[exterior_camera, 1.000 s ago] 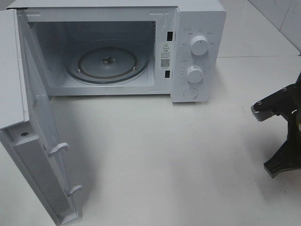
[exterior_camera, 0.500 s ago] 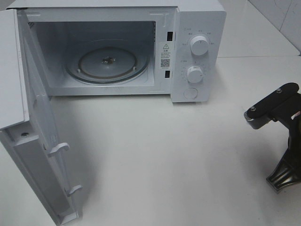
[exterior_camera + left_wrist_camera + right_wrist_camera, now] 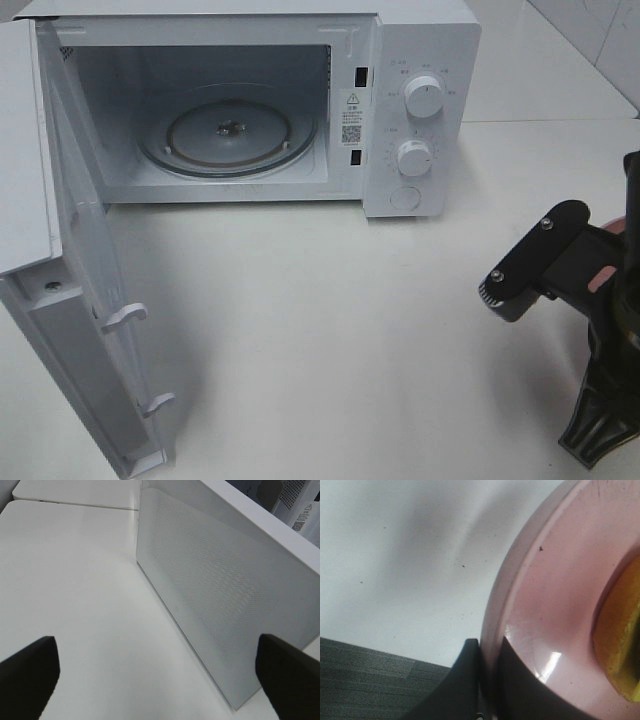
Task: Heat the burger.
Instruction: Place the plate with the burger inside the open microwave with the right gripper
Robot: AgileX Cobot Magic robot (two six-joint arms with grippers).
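Plate rim (image 3: 495,607) pinched in right hand (image 3: 487,680), seemingly shifted leftward, left hand (image 3: 155,675) gaping, empty

Microwave (image 3: 420,60) at table (image 3: 330,330) rear w/ door (image 3: 80,330) swung left, turntable (image 3: 228,135) in it; burger (image 3: 620,645) on plate (image 3: 545,595).

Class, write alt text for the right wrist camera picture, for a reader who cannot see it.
The right gripper is clamped shut on the rim of a pink plate. A yellow-brown edge of the burger sits on the plate at the picture's border, and a white table lies beyond.
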